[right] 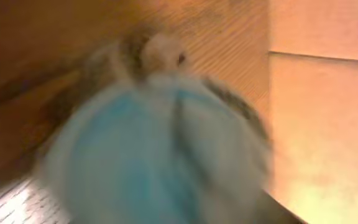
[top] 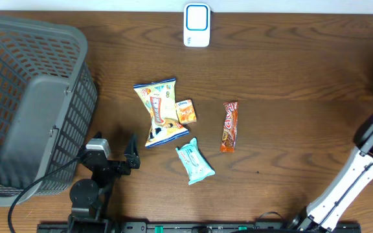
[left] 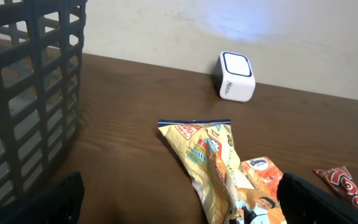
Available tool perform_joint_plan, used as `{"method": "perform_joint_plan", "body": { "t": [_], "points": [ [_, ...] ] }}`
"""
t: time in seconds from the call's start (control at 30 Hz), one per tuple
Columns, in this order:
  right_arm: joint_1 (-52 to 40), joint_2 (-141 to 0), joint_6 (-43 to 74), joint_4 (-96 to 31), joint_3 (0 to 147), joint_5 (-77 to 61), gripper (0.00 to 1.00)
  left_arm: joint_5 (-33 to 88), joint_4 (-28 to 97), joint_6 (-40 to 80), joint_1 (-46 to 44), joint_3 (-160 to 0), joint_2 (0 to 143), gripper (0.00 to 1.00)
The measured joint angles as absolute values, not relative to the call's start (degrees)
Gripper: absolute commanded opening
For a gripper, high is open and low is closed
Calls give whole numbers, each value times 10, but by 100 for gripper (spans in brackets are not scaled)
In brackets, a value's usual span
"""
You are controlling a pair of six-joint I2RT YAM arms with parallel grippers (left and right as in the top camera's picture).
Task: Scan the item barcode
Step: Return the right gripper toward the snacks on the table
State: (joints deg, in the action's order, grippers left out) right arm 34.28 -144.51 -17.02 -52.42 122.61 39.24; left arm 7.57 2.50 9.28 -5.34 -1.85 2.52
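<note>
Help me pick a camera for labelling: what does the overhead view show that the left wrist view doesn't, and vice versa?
Only overhead: the teal packet and the right arm. Only left wrist: the pale wall rising behind the white scanner. Both: that scanner, the grey basket, yellow snack bag, small orange pack and red bar.

A mock shop checkout in a lab: a wooden bench [top: 290, 77] against a plain wall [left: 166, 25] carries a grey basket [top: 76, 110], a white scanner [top: 196, 24] and packaged snacks [top: 159, 111], with a robot arm [top: 92, 188] at its near edge.
</note>
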Motion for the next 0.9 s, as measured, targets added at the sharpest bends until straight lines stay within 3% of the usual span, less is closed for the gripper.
{"method": "perform_joint_plan", "body": {
  "t": [0.1, 0.13, 0.47, 0.77, 0.9],
  "points": [
    [351, -1445, -150, -526, 1222, 365, 91, 76, 25, 93, -53, -18, 25, 98],
    [350, -1445, -145, -526, 1222, 362, 99, 76, 25, 93, -53, -18, 25, 98],
    [323, -1384, -79, -531, 1219, 262, 99, 76, 25, 93, -53, -18, 25, 98],
    [243, -1153, -49, -584, 1218, -120, 99, 76, 25, 93, -53, -18, 25, 98],
    [168, -1099, 53, -662, 1228, -198, 99, 76, 25, 93, -53, -18, 25, 98]
  ]
}}
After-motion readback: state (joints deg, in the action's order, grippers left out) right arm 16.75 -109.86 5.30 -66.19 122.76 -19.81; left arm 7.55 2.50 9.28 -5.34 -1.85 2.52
